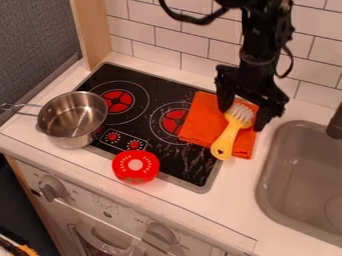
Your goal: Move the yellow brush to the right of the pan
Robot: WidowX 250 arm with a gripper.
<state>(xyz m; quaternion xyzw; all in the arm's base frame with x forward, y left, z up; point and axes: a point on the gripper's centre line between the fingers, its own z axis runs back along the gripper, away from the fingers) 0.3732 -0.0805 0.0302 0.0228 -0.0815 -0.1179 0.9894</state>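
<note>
The black gripper [242,117] hangs at the upper right over the orange cloth, open, its two fingers on either side of the bristle end of the yellow brush [230,136]. White bristles point toward the back wall, and the handle slants down toward the front, past the cloth's edge. Between the right finger and the brush a little space shows, but none at the left finger. At the left, the steel pan [72,120] rests on the stove's left edge, its handle pointing left.
An orange cloth [202,122] lies under the brush on the right part of the black stove [123,72]. A red tomato-like toy [135,166] sits at the stove's front edge. The grey sink [294,170] is at the right, and a tiled wall [180,41] stands behind.
</note>
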